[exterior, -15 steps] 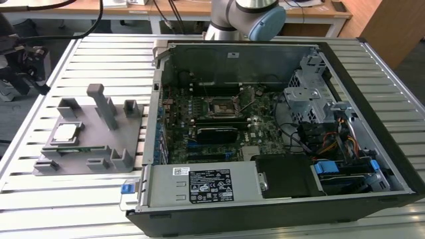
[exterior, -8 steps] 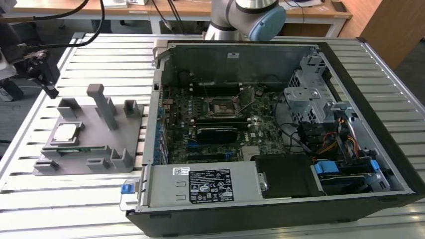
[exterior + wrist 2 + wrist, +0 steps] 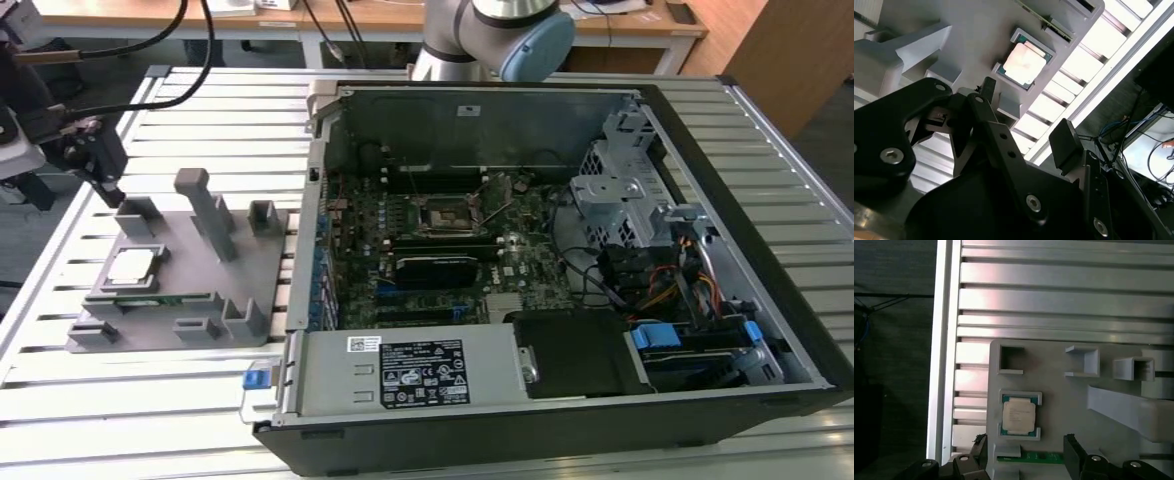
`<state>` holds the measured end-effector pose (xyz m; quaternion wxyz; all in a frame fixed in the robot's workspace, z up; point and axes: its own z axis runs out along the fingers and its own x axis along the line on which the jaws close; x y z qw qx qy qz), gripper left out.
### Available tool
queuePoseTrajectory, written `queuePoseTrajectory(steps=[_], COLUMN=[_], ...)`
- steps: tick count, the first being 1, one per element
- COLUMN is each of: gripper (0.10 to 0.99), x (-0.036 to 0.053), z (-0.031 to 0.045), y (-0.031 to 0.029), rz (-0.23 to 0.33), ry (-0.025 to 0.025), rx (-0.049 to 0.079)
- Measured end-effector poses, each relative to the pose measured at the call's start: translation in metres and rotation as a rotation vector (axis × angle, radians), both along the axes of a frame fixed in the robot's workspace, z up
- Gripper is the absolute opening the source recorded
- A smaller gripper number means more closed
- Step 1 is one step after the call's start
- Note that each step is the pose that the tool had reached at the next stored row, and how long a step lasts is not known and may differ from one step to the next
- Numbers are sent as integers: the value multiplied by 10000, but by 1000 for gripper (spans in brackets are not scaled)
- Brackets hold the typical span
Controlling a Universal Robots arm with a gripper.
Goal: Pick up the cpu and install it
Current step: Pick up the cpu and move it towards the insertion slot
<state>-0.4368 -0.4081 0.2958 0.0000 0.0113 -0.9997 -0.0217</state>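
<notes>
While the gripper hovers over the grey fixture, fingers spread wide and holding nothing, the cpu lies flat in its square recess, untouched, just beyond the fingertips. Likely hazard: an off-centre descent could set a finger on the recess wall or on the green memory stick just beside it, tilting or scraping the chip. The fixture rests on a slatted aluminium table beside the open computer case; wooden desks and cables stand behind.
</notes>
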Motion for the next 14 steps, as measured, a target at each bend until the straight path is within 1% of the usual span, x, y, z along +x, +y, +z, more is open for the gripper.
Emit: queuePoseTrajectory(steps=[5,9,13,14], gripper=[706,706,706,706], x=[0,0,0,1], z=[-92,-164,-233,-245], y=[0,0,-35,-36], rz=[-8,-172,-201,-202], ry=[-1,0,-2,-2], rx=[1,0,1,10])
